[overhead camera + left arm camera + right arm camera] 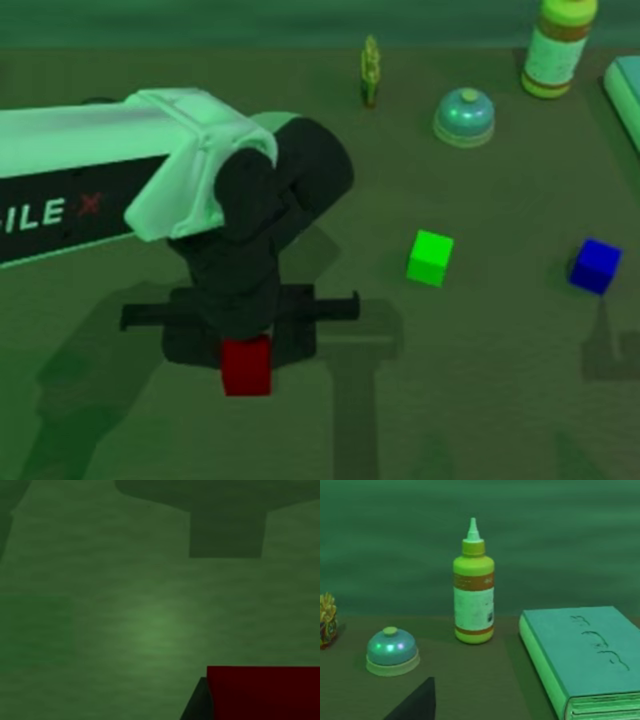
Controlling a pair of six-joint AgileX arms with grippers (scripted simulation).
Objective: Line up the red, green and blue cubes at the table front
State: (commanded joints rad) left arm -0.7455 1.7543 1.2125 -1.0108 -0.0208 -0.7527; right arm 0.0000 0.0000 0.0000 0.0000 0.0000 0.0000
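My left gripper [245, 352] is near the table's [480, 400] front, left of centre, shut on the red cube [245, 367]. In the left wrist view the red cube [265, 692] fills a corner, with one dark finger [199, 702] against its side. The green cube [430, 257] rests on the table to the right of it, a little farther back. At the right edge lies the blue cube [596, 265]. The right arm is out of the top view. Only a dark sliver of my right gripper [420, 702] shows in its own wrist view, over bare table.
Along the back stand a small yellow toy [370, 72], a call bell [464, 117], a squeeze bottle [558, 45] and a book [625, 95] at the far right. Bare table lies between the red and green cubes.
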